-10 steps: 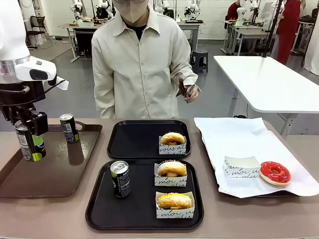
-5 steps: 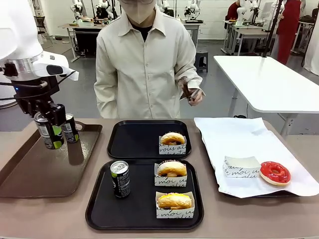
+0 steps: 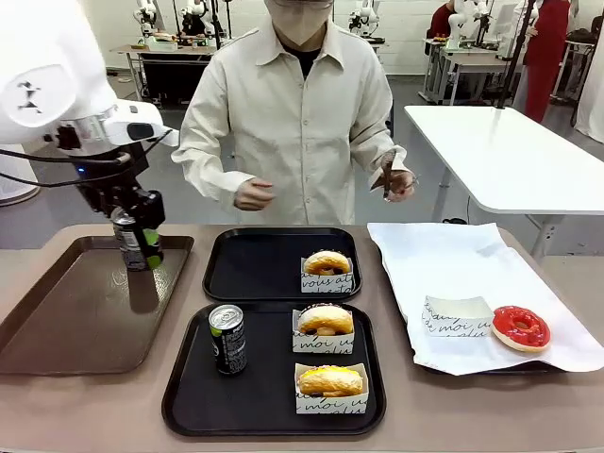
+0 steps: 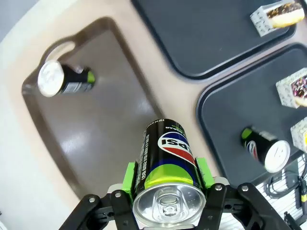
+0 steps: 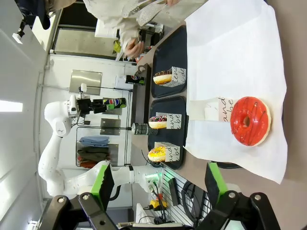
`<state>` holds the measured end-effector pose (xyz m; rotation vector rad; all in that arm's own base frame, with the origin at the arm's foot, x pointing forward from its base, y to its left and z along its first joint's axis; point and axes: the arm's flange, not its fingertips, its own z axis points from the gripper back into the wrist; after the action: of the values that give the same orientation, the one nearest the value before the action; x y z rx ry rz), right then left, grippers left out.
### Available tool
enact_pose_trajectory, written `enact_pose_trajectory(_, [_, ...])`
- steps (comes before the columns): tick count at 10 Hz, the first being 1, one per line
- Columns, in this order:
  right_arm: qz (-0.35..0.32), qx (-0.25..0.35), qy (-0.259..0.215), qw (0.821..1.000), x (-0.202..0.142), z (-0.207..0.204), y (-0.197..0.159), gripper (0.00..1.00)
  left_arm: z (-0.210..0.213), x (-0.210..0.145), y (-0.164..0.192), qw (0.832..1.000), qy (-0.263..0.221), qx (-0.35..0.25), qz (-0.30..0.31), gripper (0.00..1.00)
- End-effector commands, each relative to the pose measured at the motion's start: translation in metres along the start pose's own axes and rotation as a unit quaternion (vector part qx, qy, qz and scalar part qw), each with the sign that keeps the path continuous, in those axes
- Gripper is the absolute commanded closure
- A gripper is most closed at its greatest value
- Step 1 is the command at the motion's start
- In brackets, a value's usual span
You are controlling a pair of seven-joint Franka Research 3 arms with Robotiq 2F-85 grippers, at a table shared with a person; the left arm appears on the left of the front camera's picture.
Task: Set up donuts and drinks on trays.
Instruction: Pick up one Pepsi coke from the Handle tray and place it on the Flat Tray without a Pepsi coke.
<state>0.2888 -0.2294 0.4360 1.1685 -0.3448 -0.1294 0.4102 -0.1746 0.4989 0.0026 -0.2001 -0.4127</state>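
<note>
The slim dark can with green accents [image 4: 165, 148] is clamped between the green pads of the left end effector [image 4: 166, 175]. It is held over the far right part of the long brown plastic tray [image 3: 75, 321], at the left of the surface. The right end effector [image 5: 160, 184] is wide open and empty, off to the right of the red-iced ring donut [image 5: 249, 120].
</note>
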Motion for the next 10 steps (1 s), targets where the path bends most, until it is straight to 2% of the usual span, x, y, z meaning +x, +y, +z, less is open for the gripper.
enact_pose_trajectory(1, [0.002,0.011,-0.005,1.0,0.002,0.002,0.001,0.0,-0.015,0.027,-0.007,0.999,0.002,-0.046,0.007,0.41])
enact_pose_trajectory(2, [0.002,0.011,-0.005,1.0,0.002,0.002,0.001,0.0,-0.015,0.025,0.001,0.997,0.015,-0.071,-0.01,0.41])
enact_pose_trajectory(3, [0.002,0.011,-0.005,1.0,0.002,0.002,0.001,0.0,-0.007,0.014,0.014,0.993,0.056,-0.097,-0.026,0.41])
enact_pose_trajectory(4, [0.002,0.011,-0.005,1.0,0.002,0.002,0.001,0.0,0.007,-0.013,0.027,0.989,0.09,-0.107,-0.048,0.41])
enact_pose_trajectory(6, [0.002,0.011,-0.005,1.0,0.002,0.002,0.001,0.0,0.028,-0.065,0.047,0.982,0.1,-0.125,-0.097,0.41])
enact_pose_trajectory(7, [0.002,0.011,-0.005,1.0,0.002,0.002,0.001,0.0,0.031,-0.078,0.054,0.981,0.106,-0.122,-0.11,0.41])
enact_pose_trajectory(8, [0.002,0.011,-0.005,1.0,0.002,0.002,0.001,0.0,0.029,-0.104,0.056,0.983,0.096,-0.127,-0.093,0.41])
enact_pose_trajectory(10, [0.002,0.011,-0.005,1.0,0.002,0.002,0.001,0.0,0.035,-0.09,0.065,0.984,0.102,-0.121,-0.081,0.41])
